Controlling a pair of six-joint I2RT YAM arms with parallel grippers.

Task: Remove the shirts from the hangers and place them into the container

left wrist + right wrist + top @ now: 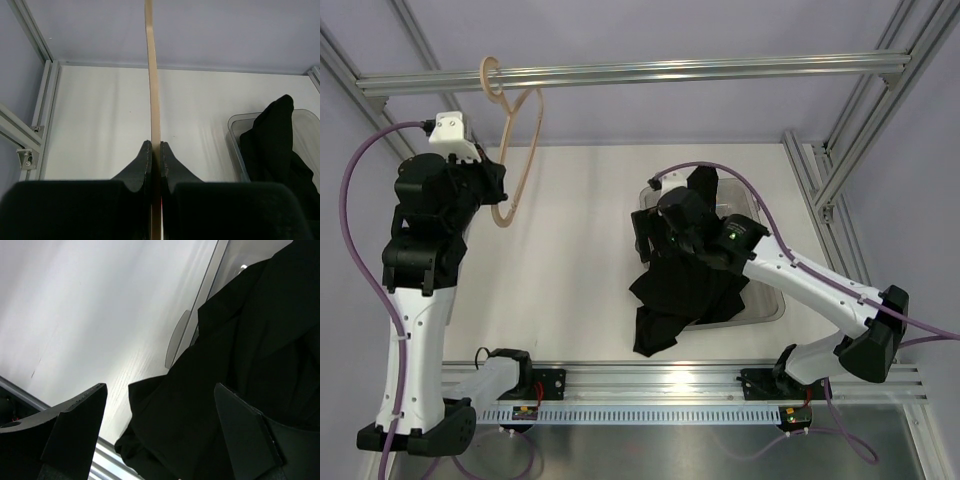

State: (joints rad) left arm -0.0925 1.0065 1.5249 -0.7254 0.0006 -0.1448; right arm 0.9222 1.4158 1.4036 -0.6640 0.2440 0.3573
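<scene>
Under the spread, empty right end effector (pixel 160 415), black shirt (pixel 685 290) lies half over bin (pixel 770 305) rim, while left end effector (pixel 156 152) pinches wooden hanger (pixel 154 100) to steady it.

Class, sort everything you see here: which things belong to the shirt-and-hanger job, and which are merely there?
Belonging to the job:
black shirt
wooden hanger
clear bin
left gripper
right gripper

Merely there:
aluminium rail
purple cables
table
</scene>
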